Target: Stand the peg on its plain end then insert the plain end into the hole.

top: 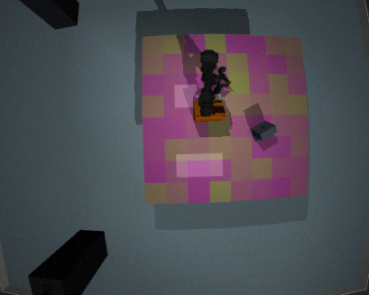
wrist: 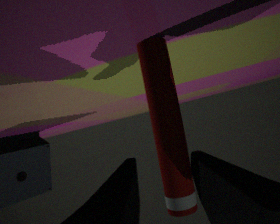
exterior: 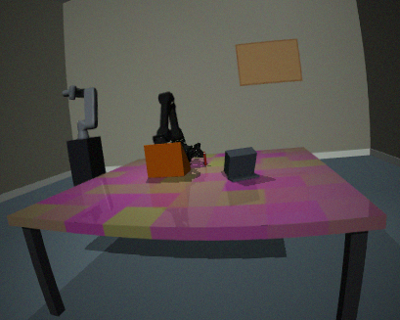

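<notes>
The red peg (top: 229,83) (exterior: 204,159) (wrist: 162,115) stands upright on the table on its plain end. Its white band shows near the upper end, which is low in the wrist view. My gripper (wrist: 163,163) is open, with one finger on each side of the peg near its banded end. The peg is nearer the right finger in the wrist view, with a gap at the left finger. The grey sloped panel (top: 263,130) (exterior: 240,163) (wrist: 32,167) stands apart from the peg. Its dark round hole (wrist: 21,176) shows in the wrist view.
The orange block (top: 204,118) (exterior: 164,160) is the arm's own base. Another grey arm (exterior: 90,107) on a dark pedestal (exterior: 86,159) stands off the table. The table (exterior: 182,217) has a patchwork top with shadows.
</notes>
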{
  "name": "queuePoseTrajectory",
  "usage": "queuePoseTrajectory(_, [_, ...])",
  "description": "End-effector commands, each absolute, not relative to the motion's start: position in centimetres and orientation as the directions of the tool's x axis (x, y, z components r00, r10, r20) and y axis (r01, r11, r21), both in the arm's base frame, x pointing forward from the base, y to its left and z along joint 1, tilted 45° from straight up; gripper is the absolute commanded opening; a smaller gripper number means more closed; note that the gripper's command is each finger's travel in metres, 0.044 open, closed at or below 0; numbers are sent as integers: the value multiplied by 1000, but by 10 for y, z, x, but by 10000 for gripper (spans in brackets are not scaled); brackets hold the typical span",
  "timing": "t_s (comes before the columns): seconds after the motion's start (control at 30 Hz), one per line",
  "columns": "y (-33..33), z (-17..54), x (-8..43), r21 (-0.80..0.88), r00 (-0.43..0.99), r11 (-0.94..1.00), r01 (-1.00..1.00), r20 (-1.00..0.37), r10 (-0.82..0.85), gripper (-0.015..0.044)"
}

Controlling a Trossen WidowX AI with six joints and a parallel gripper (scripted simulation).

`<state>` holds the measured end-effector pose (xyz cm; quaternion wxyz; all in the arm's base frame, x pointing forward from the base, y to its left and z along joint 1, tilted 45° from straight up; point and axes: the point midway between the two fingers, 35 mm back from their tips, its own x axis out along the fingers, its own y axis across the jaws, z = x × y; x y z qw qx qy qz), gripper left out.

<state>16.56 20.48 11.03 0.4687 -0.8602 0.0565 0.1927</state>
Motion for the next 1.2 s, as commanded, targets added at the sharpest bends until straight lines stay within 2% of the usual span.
queuePoseTrajectory(0.0, [205,110,166,-784,919,-554,-278,-385,84,130])
queuePoseTrajectory(0.6, [205,110,166,-784,919,-554,-278,-385,84,130])
queuePoseTrajectory(1.0, [205,110,166,-784,919,-554,-278,-385,84,440])
queuePoseTrajectory(1.17, [205,110,166,-784,919,-554,-278,-385,84,440])
